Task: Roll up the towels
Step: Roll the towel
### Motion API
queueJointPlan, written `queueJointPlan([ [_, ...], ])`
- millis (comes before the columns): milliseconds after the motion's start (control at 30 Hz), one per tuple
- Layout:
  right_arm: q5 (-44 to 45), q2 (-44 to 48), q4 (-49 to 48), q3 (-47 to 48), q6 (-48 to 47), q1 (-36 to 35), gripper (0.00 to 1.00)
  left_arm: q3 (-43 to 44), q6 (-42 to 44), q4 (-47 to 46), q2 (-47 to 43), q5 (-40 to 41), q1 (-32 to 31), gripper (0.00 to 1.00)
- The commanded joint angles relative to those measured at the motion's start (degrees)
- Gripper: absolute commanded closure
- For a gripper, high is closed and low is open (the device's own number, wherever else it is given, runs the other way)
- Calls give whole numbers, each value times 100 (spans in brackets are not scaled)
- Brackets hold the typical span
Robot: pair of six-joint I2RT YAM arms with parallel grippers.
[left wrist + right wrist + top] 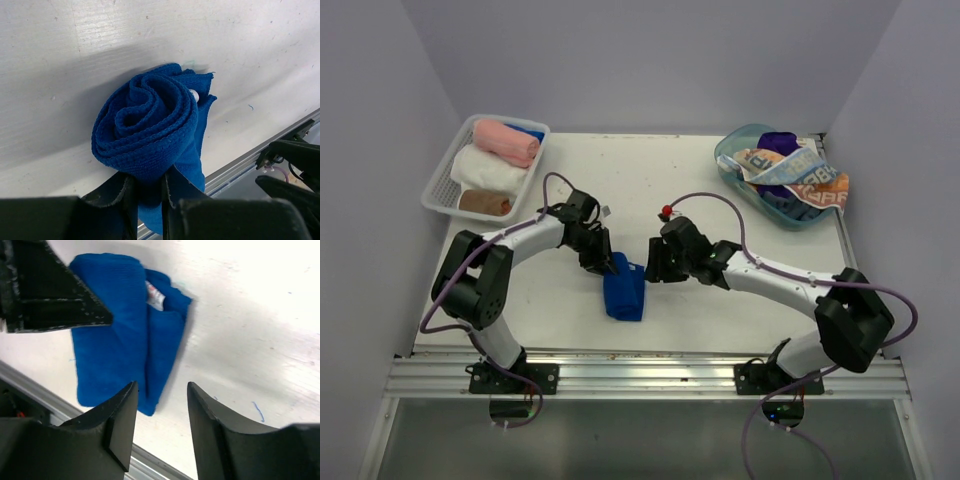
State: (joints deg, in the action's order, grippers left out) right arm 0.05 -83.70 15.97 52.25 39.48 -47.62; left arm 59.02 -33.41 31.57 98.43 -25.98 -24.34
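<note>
While pinched in the left claw [150, 186], rolled blue towel [145, 120] beside the parted, empty right claw [161, 395].

The rolled terry towel of solid royal blue [150, 120] is carrying a small white label [155, 294]. The flat table top [720, 312] is showing plain white. The two-finger left gripper [149, 185] and the two-finger right gripper [161, 395] are both showing matte black. A pink rolled towel [506, 141], a white rolled towel [486, 171] and a tan-brown rolled towel [485, 203] are sitting in the white mesh basket [438, 190]. The clear teal plastic tub [730, 155] is holding a deep purple cloth [778, 142] and a crumpled towel printed in cream, orange and light blue [805, 180].
</note>
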Motion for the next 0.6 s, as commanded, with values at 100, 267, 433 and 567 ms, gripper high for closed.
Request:
queueJointPlan([
  [100,162,-417,416,312,-19,15,56,215,62,200,-167,119,-45,93],
  [267,12,-963,460,830,-362,15,41,224,168,209,-149,23,-45,94],
  [433,-216,-1542,258,1041,-477,7,41,162,194,200,-193,-83,-45,94],
  [567,-216,-1947,170,1121,-477,7,52,127,203,156,-246,-179,-45,94],
])
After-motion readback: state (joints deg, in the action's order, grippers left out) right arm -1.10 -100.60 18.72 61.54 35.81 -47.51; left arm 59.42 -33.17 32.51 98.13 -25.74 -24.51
